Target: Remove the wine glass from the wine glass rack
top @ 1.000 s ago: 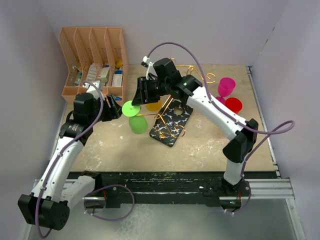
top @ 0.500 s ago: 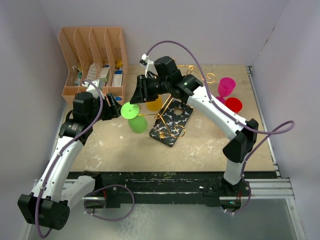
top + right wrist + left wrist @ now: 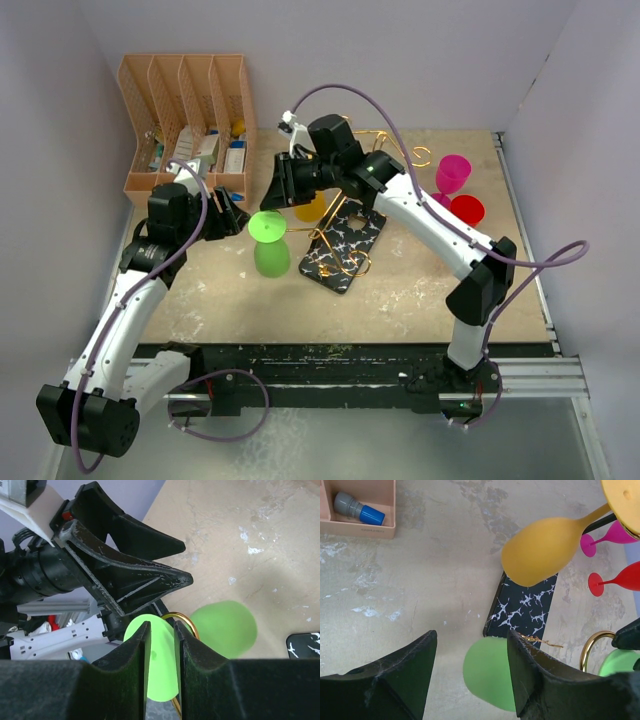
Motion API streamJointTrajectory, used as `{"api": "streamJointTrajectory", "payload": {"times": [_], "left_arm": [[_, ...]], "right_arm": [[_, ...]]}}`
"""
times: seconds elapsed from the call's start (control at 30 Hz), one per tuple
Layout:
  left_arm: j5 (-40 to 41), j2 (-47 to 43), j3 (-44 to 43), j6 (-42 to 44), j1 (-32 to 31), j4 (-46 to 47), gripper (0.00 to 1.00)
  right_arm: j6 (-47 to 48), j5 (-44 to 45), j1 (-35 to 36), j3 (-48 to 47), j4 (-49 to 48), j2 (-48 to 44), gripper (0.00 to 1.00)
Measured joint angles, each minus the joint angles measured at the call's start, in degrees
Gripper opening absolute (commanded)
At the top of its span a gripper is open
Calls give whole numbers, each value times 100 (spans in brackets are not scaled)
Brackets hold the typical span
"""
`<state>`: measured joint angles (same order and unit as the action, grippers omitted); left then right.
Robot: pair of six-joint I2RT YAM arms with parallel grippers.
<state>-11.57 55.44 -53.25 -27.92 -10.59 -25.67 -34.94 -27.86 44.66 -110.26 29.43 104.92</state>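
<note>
Closest to the arm bases, the green wine glass [image 3: 272,258] hangs bowl-down off the left side of the wine glass rack [image 3: 352,238]. Its foot is uppermost and caught by a gold curl [image 3: 184,624] at the end of one wire arm. As far as the overhead view shows, the bowl hangs clear of the tabletop [image 3: 420,290]. That pose likely explains both approaches, since the foot and stem look like the parts to take without disturbing the wire.

Just beyond, the left hand [image 3: 472,640] sits beside the glass with its fingers spread wide and nothing between them. Its camera looks down past them onto the green bowl, so I judge it is placed to steady or catch the bowl rather than to grip.

The right hand [image 3: 161,630] reaches in from the far side, over the rack. Its fingers are nearly shut in front of the green foot, which shows behind them. I cannot tell whether they are already pinching it. The foot appears not yet off the curl, so the task seems to be at the grasp, with the unhooking to come.

Farther back, a yellow glass [image 3: 310,210] hangs from another arm of the rack, near enough to the right wrist that it could be bumped. A pink glass [image 3: 452,172] and a red glass [image 3: 466,210] sit at the right of the tabletop. The peach organiser [image 3: 185,120] stands in the far left corner, well apart.
</note>
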Motion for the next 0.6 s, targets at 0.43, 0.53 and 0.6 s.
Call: {"api": "streamJointTrajectory", "payload": {"times": [0.43, 0.53, 0.6], "left_arm": [[-17, 7, 0, -2, 0, 57, 61], [-20, 9, 0, -2, 0, 81, 61], [-22, 22, 0, -2, 0, 83, 61]], "right_arm": [[107, 315, 2, 199, 87, -382, 48], [105, 463, 2, 184, 186, -439, 48], [101, 595, 2, 181, 286, -452, 48]]}}
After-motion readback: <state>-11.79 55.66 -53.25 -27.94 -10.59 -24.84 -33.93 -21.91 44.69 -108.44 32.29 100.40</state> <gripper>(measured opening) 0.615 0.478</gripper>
